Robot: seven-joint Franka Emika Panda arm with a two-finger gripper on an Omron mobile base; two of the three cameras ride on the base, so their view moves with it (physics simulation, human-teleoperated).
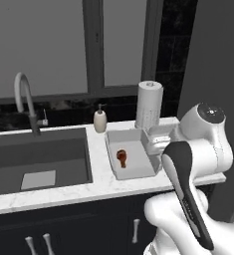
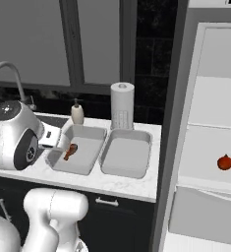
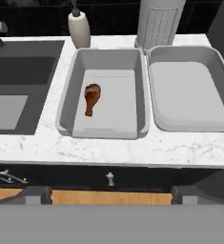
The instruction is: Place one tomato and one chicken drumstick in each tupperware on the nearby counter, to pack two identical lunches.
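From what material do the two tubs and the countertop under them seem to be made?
Both tubs, the one holding the drumstick and the empty one, look like matte plastic: uniform light grey, no shine, soft rounded corners. The countertop looks like polished stone, probably marble: white with faint grey veins. As everything is rendered, this stays a guess.

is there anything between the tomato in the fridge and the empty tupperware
Yes, the fridge's side wall. The tomato sits on an open fridge shelf, and the empty tupperware lies uncovered on the counter beside it.

Two tupperware tubs point(image 3: 106, 128) point(image 3: 189, 121), one chicken drumstick point(image 3: 91, 97), one tomato point(image 2: 225, 162), one paper-towel roll point(image 2: 122, 105), one soap dispenser point(image 3: 79, 27)
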